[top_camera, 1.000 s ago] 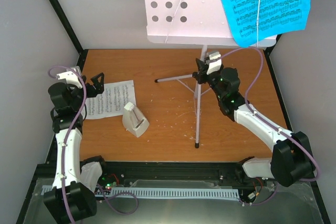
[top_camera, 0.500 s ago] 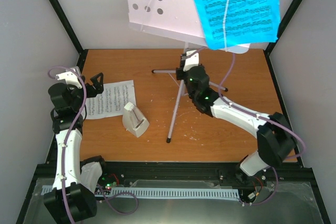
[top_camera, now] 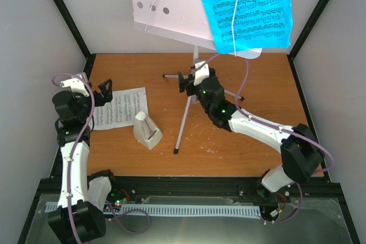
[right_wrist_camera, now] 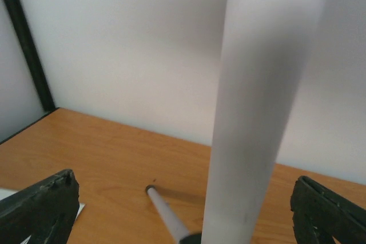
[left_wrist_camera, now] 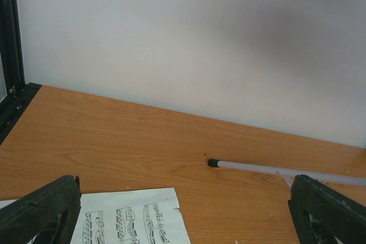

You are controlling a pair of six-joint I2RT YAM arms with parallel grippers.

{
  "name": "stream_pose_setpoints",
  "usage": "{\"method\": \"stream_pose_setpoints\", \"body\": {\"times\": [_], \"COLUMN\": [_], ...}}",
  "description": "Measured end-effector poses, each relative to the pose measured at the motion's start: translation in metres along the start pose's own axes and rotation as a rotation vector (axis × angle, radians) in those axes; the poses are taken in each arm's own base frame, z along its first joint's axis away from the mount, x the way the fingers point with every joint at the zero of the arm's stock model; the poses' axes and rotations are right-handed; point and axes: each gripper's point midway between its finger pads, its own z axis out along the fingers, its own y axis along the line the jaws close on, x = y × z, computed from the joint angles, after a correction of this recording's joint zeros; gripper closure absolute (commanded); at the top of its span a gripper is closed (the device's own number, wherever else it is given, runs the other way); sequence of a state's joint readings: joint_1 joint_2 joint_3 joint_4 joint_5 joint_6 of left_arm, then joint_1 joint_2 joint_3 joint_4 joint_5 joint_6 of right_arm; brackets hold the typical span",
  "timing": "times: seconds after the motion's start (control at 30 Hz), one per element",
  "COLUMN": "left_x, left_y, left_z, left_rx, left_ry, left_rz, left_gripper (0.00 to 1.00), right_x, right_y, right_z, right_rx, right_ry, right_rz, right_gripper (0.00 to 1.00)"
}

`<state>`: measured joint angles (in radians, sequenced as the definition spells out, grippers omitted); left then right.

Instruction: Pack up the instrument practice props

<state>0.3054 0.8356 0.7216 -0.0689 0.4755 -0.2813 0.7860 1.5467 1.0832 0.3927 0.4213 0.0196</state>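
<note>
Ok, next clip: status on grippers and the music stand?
Left gripper open by white page. Right gripper open, music stand pole between jaws, ungripped. Blue pages on stand; metronome on table, nothing blocking.

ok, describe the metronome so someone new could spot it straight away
Start at the wooden table, left half, where a white sheet of music lies flat. The metronome sits at that sheet's near right corner. It is a small white pyramid, the only chunky solid thing there; the music stand nearby stands on thin tube legs.
</note>
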Motion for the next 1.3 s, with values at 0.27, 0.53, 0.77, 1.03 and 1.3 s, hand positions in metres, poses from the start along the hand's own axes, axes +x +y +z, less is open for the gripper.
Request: {"method": "stream_pose_setpoints", "body": {"times": [0.27,0.53,0.77,1.03,1.3], "left_x": [0.001,0.008,0.013,0.026,0.036], "left_y": [0.000,-0.001,-0.003,-0.006,-0.023], "left_z": [0.001,0.004,0.007,0.014,0.018], "left_rx": [0.006,0.024,0.047,0.094,0.186], "left_ry": [0.006,0.028,0.048,0.101,0.146], "left_rz": [0.002,-0.006,-0.012,-0.032,-0.038], "left_gripper": [0.00,0.01,0.00,0.01,0.02], "right_x": [0.060,0.055,-0.001,-0.094,-0.192], "right_y": [-0.023,-0.169,-0.281,-0.312,-0.250], "right_z": [-0.051,-0.091,-0.145,-0.196,-0.232], "right_rx": [-0.051,0.215,0.387,0.278,-0.019], "right_ry": [0.102,0.087,-0.037,-0.224,-0.404], "right_rz": [-0.042,0.141,0.348,0.508,0.503], "right_gripper": [0.00,0.00,0.00,0.00,0.00]}}
